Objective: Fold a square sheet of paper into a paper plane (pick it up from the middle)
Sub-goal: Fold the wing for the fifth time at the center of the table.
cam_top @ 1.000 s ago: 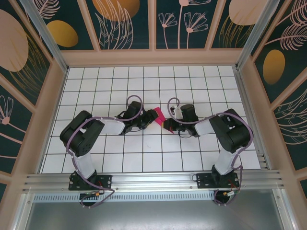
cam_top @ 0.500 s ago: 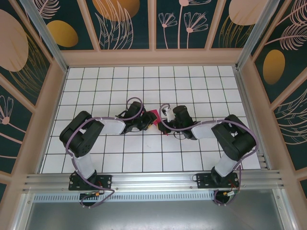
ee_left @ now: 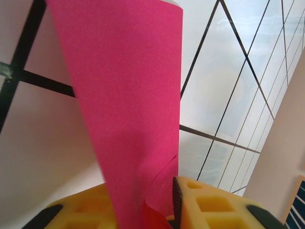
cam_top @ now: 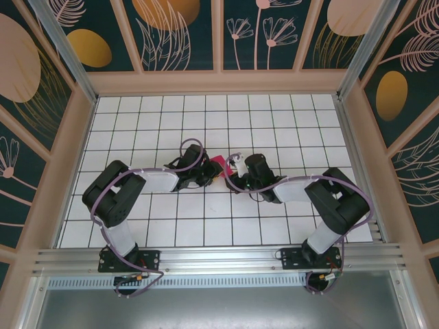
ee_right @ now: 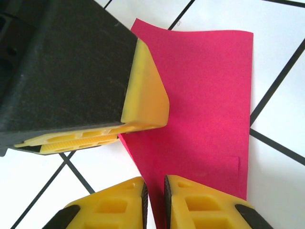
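**Two grippers meet on the pink sheet at mid-table**

To the left, our left gripper [cam_top: 210, 173] is closing on the square sheet of paper [cam_top: 217, 164]. Its wrist view shows the creased magenta sheet [ee_left: 128, 95] rising from between its yellow pads [ee_left: 209, 205]. The sheet sits near the middle of the gridded table [cam_top: 274, 123], between both grippers. To the right, our right gripper [ee_right: 155, 200] is nearly closed, with a thin slit left. The sheet's edge runs into that slit, but we cannot tell whether the pads pinch it.
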`<state>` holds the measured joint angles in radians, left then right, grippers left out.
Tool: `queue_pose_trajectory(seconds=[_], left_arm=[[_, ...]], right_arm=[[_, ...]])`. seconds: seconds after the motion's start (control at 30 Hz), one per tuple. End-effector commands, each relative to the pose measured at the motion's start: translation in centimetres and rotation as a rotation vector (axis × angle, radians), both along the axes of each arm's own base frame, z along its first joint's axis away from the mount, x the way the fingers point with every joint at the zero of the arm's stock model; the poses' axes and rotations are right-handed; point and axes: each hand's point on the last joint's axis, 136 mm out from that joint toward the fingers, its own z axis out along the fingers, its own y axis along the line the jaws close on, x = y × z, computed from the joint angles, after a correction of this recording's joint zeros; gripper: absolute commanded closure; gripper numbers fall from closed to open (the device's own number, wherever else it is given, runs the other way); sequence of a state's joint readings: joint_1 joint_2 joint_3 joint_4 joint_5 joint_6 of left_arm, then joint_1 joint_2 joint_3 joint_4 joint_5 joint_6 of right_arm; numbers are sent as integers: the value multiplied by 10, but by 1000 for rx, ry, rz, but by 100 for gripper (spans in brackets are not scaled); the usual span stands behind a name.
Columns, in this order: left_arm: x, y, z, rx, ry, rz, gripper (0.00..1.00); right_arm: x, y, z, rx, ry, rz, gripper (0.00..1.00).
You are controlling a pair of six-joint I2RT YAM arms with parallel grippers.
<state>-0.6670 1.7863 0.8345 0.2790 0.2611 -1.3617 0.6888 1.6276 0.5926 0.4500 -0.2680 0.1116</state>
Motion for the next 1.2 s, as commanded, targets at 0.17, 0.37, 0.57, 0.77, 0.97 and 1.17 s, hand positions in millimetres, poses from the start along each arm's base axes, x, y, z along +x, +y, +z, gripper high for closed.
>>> queue_pose_trajectory(seconds=[0.17,0.37,0.57,0.77,0.97,1.17], left_arm=[[3,0,14,-12,-9,18,78],[4,-1,16,-12,-11,18,79],[5,-1,19,-15,-15,18,80],[4,-2,21,-16,-15,16,80],[4,1,19,-5,-13,21,87],[4,3,18,13,-14,26,95]], right_arm=[[0,2,4,-43,-60,-2,59],[-5,9,0,-89,-112,29,53],[-5,15,-15,-185,-174,43,54],[5,11,-20,-237,-230,-14,53],[9,10,-4,-232,-289,-55,52],[6,1,13,-170,-275,-79,51]])
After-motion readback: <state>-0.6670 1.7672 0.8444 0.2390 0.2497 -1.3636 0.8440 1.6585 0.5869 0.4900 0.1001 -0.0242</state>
